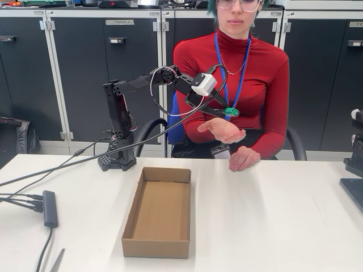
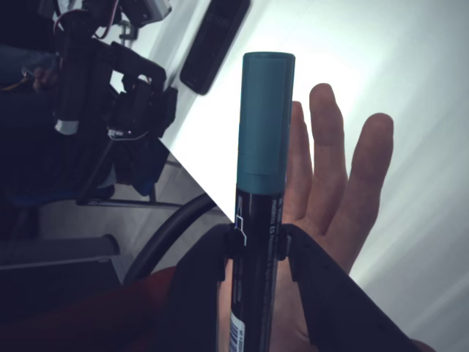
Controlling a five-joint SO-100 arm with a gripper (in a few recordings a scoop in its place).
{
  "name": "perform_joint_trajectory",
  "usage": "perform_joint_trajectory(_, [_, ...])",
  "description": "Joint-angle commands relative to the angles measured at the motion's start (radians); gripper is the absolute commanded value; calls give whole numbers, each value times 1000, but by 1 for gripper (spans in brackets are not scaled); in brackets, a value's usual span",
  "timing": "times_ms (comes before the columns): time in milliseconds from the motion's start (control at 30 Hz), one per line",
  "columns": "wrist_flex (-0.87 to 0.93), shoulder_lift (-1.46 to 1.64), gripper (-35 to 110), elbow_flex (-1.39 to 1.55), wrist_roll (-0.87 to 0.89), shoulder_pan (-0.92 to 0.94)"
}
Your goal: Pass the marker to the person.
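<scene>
Marker (image 2: 260, 220) sits clenched between my fingers (image 2: 256, 246), green cap forward just above the person's open palm (image 2: 330, 191); releasing while it pokes past her fingertips could, I judge, let it roll off onto the surface (image 1: 272, 215).

Looked like lab or tech workshop room. Back wall lined with dark grey metal cabinets (image 1: 79, 73), light frames, small label plates on doors, one reading "TEAM". White worktop (image 1: 272, 221) carried small black robot arm (image 1: 120, 122) bolted at rear edge, cables (image 1: 51, 170) trailing across to black USB hub (image 1: 50, 208). More equipment sat at right edge of worktop (image 1: 354, 164). Person (image 1: 238, 85) seated on office chair behind worktop wore blue lanyard (image 1: 243, 73) with badge, staff style. Plain cardboard box (image 1: 159, 211) lay on worktop.
</scene>
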Motion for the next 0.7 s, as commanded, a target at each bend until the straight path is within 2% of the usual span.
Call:
perform_joint_trajectory(0, [-28,57,15,-5,8,6])
perform_joint_trajectory(200, [-35,57,28,-6,6,12])
perform_joint_trajectory(667, [-32,63,29,-8,3,25])
